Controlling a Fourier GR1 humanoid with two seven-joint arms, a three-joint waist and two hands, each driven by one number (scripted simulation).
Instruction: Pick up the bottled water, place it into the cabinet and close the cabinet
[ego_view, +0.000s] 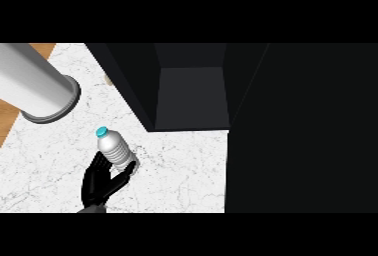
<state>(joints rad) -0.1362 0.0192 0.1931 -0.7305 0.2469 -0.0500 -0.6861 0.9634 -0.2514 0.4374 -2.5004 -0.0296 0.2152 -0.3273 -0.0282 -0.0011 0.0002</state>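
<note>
Bottle: upright on the counter, at 7 o'clock from the cabinet opening.
Left hand: fingers spread wide, touching the bottle's base, likely lining up a grasp.
Right hand: unseen.
Cabinet: open, ready for the bottle.

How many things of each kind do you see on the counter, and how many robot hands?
Bottled water: 1
Dark cabinet, door open: 1
Large grey cylinder: 1
Robot hands: 1, the left hand, at the bottle's base
Total: 4
</note>
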